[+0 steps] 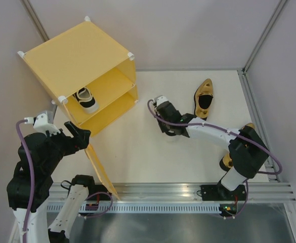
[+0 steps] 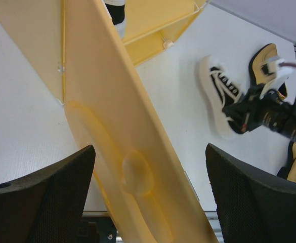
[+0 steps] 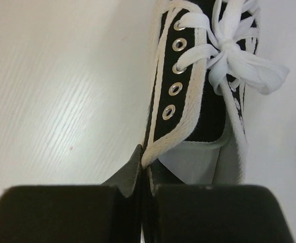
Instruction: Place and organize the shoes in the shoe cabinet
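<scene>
1. You are working over a white table [image 1: 137, 152] boxed in by plain grey walls, with both arm bases at the near edge.
2. Nearest you, the left gripper [image 2: 148, 202] is hovering with its jaws spread wide. The cabinet's door [image 2: 117, 126] is running between the fingers [image 2: 41, 197] without touching either. My read is that you are posting it there so the door cannot swing back across the opening.
3. A second gold slip-on [image 1: 227, 161] is lying by the right arm's elbow, partly hidden by it and waiting its turn.
4. Mid-table, the right gripper [image 3: 145, 172] is pinching a sneaker [image 3: 188, 91] by the thin side wall at the heel end, jaws pressed together on the fabric. Gripping there is leaving the toe free to lead into the cabinet, though a thin edge may slip or let the shoe hang crooked.
5. Just beyond it, the first gold slip-on [image 1: 205, 98] is resting flat on the table, toe pointing away from you.
6. Farthest, at the left, the shoe cabinet [image 1: 77, 55] is standing with its opening turned toward the right arm. The other sneaker [image 1: 86, 98] is already sitting at the front left inside. It seems to be on the shelf [image 1: 112, 81], but from above I cannot be sure of the level.
</scene>
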`<state>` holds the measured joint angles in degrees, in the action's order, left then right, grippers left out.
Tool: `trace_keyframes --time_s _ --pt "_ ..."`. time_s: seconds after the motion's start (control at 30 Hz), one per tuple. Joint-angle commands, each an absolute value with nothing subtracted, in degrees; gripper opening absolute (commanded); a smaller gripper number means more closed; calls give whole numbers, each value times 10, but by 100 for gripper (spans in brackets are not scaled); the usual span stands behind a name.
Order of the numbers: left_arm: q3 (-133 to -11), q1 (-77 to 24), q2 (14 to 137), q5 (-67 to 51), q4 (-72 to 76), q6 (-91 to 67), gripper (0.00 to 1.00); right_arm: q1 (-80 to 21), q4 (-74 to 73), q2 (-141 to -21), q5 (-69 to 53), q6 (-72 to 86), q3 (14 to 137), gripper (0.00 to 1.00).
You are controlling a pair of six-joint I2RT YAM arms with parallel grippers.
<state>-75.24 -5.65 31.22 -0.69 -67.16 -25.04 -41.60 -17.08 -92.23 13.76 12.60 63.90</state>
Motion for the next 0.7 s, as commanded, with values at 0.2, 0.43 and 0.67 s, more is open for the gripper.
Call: trace_keyframes --time_s 0.2,0.43,0.67 --pt "-753 -56 304 -13 -671 -243 92 -533 -21 -1008 88 23 582 2" --pt "-753 -56 295 -8 -686 -233 92 -554 -17 -973 62 35 558 73" --pt "-758 -56 301 -5 -688 -233 92 -574 -55 -866 119 63 536 94"
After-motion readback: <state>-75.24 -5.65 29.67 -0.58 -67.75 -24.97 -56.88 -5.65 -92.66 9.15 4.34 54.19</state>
